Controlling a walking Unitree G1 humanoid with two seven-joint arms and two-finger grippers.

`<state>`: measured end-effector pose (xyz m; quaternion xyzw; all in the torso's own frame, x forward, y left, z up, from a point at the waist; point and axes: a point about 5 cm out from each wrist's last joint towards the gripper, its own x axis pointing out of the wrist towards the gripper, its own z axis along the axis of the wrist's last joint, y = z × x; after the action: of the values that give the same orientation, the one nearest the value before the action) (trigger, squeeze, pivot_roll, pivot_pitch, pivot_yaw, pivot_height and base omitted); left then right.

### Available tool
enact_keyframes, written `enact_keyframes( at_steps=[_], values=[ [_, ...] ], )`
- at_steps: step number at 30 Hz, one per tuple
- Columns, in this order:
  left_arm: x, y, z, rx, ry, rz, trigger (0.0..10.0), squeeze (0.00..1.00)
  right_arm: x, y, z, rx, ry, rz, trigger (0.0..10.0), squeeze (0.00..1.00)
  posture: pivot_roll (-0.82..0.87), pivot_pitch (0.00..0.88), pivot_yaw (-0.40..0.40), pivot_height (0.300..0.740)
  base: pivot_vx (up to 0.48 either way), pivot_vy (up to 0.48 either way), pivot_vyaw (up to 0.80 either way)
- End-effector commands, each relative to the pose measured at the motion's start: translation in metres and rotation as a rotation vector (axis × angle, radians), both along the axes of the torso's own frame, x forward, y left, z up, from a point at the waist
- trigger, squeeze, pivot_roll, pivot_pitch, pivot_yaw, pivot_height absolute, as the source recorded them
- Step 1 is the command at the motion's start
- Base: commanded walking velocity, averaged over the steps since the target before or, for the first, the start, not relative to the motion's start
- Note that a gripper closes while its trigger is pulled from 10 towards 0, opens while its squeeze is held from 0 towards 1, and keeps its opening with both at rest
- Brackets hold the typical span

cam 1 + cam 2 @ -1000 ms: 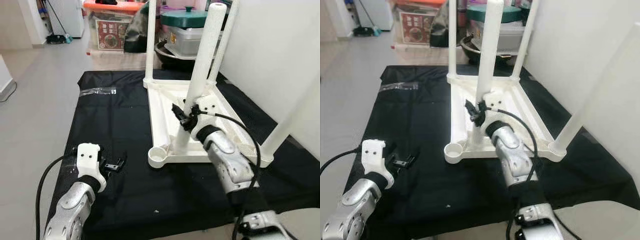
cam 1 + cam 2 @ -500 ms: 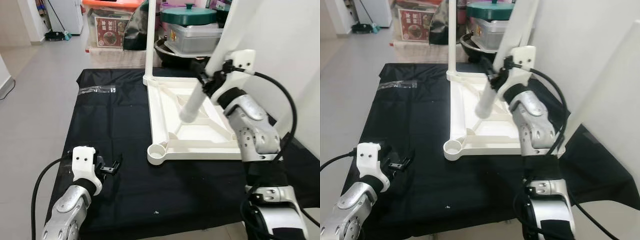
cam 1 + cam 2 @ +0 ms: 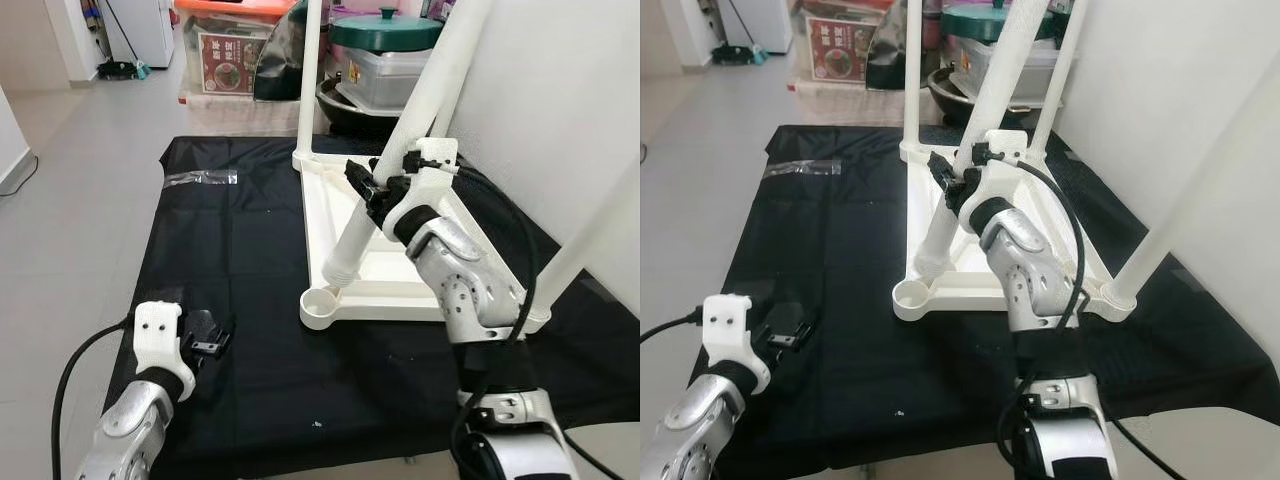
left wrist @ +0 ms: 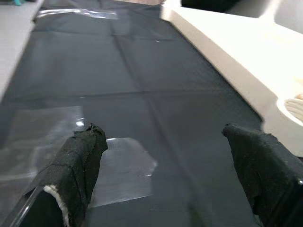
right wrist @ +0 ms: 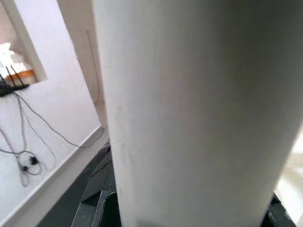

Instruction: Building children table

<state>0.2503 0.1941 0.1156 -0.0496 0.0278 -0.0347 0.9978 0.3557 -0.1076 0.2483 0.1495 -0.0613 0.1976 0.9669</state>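
Note:
A white children's table top (image 3: 400, 299) lies upside down on a black mat (image 3: 250, 230). White legs stand in its back left (image 3: 311, 80), back right and front right (image 3: 590, 235) corners. My right gripper (image 3: 368, 190) is shut on a loose white leg (image 3: 352, 240), which also shows close up in the right wrist view (image 5: 189, 118). This leg is tilted, with its lower end just above and behind the front-left corner socket (image 3: 320, 304). My left gripper (image 3: 212, 336) hangs open low over the mat, left of the table, with nothing between its fingers (image 4: 78, 161).
Storage boxes (image 3: 235, 55) and a green-lidded pot (image 3: 385, 35) stand behind the mat. A white wall (image 3: 560, 100) runs along the right side. A strip of clear tape lies at the mat's back left. Tiled floor (image 3: 70, 180) lies to the left.
The right gripper first lifted the leg up and back from beside the socket, then brought it down again, tilted, close to the front-left socket. The left gripper sank slightly toward me.

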Motion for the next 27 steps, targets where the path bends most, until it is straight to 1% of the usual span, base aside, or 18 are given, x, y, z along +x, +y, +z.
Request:
enact_keyframes(
  at_steps=[1,2,3,4,6,8,9,10,12,14,16,17,20,23,27],
  values=[
    [-0.004,0.008,-0.002,0.026,0.021,0.032,10.0,0.00,-0.005,0.006,-0.005,0.016,0.022,0.027,10.0,0.00,0.10,0.000,-0.124,0.740,0.000,0.000,0.00],
    [-0.005,0.012,-0.002,0.028,0.026,0.050,10.0,0.00,-0.008,0.011,-0.010,0.009,0.025,0.053,10.0,0.00,0.10,0.000,-0.124,0.740,0.000,0.000,0.00],
    [-0.005,0.012,-0.002,0.028,0.026,0.050,10.0,0.00,-0.008,0.011,-0.010,0.009,0.025,0.053,10.0,0.00,0.10,0.000,-0.124,0.740,0.000,0.000,0.00],
    [-0.006,0.014,-0.002,0.028,0.027,0.061,10.0,0.00,-0.011,0.014,-0.012,-0.006,0.016,0.082,10.0,0.00,0.11,0.000,-0.129,0.740,0.000,0.000,0.00],
    [-0.006,0.017,-0.002,0.026,0.025,0.068,10.0,0.00,-0.016,0.019,-0.014,-0.097,-0.046,0.191,10.0,0.00,0.11,0.000,-0.131,0.740,0.000,0.000,0.00],
    [-0.006,0.017,-0.002,0.026,0.025,0.068,10.0,0.00,-0.016,0.019,-0.014,-0.097,-0.046,0.191,10.0,0.00,0.11,0.000,-0.131,0.740,0.000,0.000,0.00],
    [-0.006,0.018,-0.001,0.026,0.024,0.068,10.0,0.00,-0.018,0.020,-0.015,-0.128,-0.066,0.229,10.0,0.00,0.11,0.000,-0.131,0.740,0.000,0.000,0.00],
    [-0.006,0.017,-0.001,0.024,0.021,0.067,10.0,0.00,-0.016,0.018,-0.016,-0.185,-0.094,0.265,10.0,0.00,0.11,0.000,-0.136,0.740,0.000,0.000,0.00],
    [-0.005,0.015,-0.001,0.019,0.015,0.063,10.0,0.00,-0.012,0.015,-0.016,-0.246,-0.121,0.294,10.0,0.00,0.11,0.000,-0.141,0.740,0.000,0.000,0.00],
    [-0.005,0.015,-0.001,0.019,0.015,0.063,10.0,0.00,-0.012,0.015,-0.016,-0.246,-0.121,0.294,10.0,0.00,0.11,0.000,-0.141,0.740,0.000,0.000,0.00],
    [-0.005,0.013,-0.001,0.015,0.013,0.061,10.0,0.00,-0.006,0.013,-0.015,-0.264,-0.128,0.298,10.0,0.00,0.12,0.000,-0.144,0.740,0.000,0.000,0.00],
    [-0.005,0.013,-0.001,0.015,0.013,0.061,10.0,0.00,-0.006,0.013,-0.015,-0.264,-0.128,0.298,10.0,0.00,0.12,0.000,-0.144,0.740,0.000,0.000,0.00],
    [-0.006,0.011,-0.001,0.010,0.014,0.058,10.0,0.00,-0.002,0.015,-0.013,-0.285,-0.146,0.333,10.0,0.00,0.13,0.000,-0.154,0.740,0.000,0.000,0.00],
    [-0.008,0.011,-0.001,0.009,0.015,0.055,10.0,0.00,0.001,0.018,-0.020,-0.319,-0.142,0.400,10.0,0.00,0.14,0.000,-0.162,0.740,0.000,0.000,0.00],
    [-0.008,0.011,-0.001,0.009,0.014,0.055,10.0,0.00,0.002,0.020,-0.025,-0.342,-0.137,0.421,10.0,0.00,0.14,0.000,-0.166,0.740,0.000,0.000,0.00]
  ],
)
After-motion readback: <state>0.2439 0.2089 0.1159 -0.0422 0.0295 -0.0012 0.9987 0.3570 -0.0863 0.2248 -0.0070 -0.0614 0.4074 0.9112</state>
